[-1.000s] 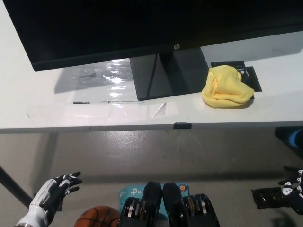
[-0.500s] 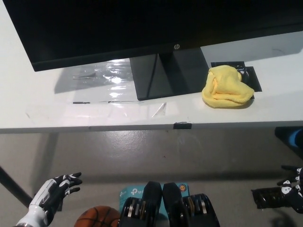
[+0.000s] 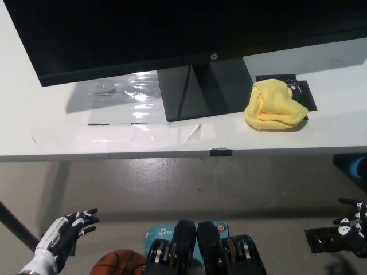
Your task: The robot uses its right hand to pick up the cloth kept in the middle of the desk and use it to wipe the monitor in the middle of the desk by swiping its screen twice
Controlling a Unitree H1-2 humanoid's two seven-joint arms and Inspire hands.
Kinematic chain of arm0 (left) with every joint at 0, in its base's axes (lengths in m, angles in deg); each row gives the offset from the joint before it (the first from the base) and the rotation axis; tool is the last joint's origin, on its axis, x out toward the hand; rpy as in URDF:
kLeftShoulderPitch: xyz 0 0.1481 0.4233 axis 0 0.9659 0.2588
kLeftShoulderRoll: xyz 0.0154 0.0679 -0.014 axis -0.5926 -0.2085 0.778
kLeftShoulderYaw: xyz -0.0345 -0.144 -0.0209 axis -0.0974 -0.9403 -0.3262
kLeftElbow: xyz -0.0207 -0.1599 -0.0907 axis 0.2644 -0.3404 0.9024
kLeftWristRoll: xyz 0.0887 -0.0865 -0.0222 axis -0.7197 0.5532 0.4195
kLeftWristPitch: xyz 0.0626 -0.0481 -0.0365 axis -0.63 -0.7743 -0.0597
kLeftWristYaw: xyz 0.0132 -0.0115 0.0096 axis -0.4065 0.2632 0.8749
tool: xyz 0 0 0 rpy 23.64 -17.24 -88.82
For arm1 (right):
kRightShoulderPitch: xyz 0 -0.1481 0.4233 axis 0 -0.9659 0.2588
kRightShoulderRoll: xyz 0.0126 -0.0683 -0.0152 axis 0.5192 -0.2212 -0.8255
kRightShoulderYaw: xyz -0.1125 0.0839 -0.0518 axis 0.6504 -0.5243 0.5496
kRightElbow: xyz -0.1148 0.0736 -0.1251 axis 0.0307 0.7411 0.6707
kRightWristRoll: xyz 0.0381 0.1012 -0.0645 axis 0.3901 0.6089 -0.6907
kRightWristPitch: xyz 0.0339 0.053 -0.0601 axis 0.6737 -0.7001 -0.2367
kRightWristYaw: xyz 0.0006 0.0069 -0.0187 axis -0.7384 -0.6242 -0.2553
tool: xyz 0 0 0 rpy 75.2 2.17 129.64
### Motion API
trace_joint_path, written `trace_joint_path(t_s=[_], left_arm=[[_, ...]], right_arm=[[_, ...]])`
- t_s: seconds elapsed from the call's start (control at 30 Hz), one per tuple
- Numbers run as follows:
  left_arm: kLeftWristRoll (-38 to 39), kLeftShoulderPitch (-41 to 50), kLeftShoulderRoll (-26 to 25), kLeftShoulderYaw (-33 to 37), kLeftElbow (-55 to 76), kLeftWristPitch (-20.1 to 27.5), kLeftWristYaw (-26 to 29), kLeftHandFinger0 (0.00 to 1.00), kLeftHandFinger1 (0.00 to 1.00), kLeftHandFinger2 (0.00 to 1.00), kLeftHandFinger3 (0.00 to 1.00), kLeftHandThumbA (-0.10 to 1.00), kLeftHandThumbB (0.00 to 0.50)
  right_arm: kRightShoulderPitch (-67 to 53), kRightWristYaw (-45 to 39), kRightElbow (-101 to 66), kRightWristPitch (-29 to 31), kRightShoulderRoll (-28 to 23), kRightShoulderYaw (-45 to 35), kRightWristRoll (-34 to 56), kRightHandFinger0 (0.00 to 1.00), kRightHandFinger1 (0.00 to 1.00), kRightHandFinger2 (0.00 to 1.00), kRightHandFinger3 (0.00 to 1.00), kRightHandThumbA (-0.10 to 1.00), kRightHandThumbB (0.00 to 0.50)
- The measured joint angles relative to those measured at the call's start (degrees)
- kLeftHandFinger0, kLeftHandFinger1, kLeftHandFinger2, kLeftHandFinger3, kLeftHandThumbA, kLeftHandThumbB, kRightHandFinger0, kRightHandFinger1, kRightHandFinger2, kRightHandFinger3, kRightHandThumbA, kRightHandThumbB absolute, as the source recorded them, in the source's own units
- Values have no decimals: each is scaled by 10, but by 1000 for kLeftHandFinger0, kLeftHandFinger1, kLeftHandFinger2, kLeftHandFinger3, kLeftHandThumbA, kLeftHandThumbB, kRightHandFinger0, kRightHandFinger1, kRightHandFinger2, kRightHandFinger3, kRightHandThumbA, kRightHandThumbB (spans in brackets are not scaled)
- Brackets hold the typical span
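Below desk edge (image 3: 172, 153): right hand (image 3: 351, 228)

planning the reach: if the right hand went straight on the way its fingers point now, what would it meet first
The right hand points toward picture left, below the desk edge. That line looks free over bare floor; depth is unclear. The cloth lies well above it.

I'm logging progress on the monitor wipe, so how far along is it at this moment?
Nothing looks done yet. The yellow cloth lies bunched on the desk, right of the monitor stand, untouched. The right hand is low at the picture's right edge, below desk level, holding nothing. The left hand rests open at lower left. Left: reach, grasp the cloth, both swipes.
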Motion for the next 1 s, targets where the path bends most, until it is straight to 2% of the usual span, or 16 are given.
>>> trace_joint_path(t_s=[0.07,0.37,0.4,0.43,0.53,0.67,0.8,0.93,1.0], left_arm=[[0,0,0,0,0,0,0,905,843,858,1000,589,126],[0,0,0,0,0,0,0,883,831,841,1000,581,93],[0,0,0,0,0,0,0,887,836,841,1000,588,99],[0,0,0,0,0,0,0,889,836,839,1000,603,94],[0,0,0,0,0,0,0,887,826,844,1000,618,104],[0,0,0,0,0,0,0,921,838,849,1000,605,91],[0,0,0,0,0,-1,0,903,828,838,1000,603,118],[0,0,0,0,0,-1,0,923,839,854,1000,598,91],[0,0,0,0,0,-1,0,936,840,856,1000,581,108]], right_arm=[[0,0,0,0,-2,2,0,0,146,425,780,1,125],[1,0,1,-1,-6,8,0,17,162,430,783,1,123],[1,0,1,-1,-7,9,0,4,149,427,783,-2,124],[1,0,1,-1,-7,9,0,36,184,451,798,2,118],[1,0,1,-2,-9,11,0,17,164,448,789,-13,117],[1,0,1,-4,-10,12,1,21,170,447,777,-13,121],[2,0,1,-5,-10,14,1,10,153,446,781,-25,110],[3,0,1,-6,-10,16,1,33,169,449,796,-58,99],[3,0,1,-7,-10,17,1,27,164,437,798,-58,100]])
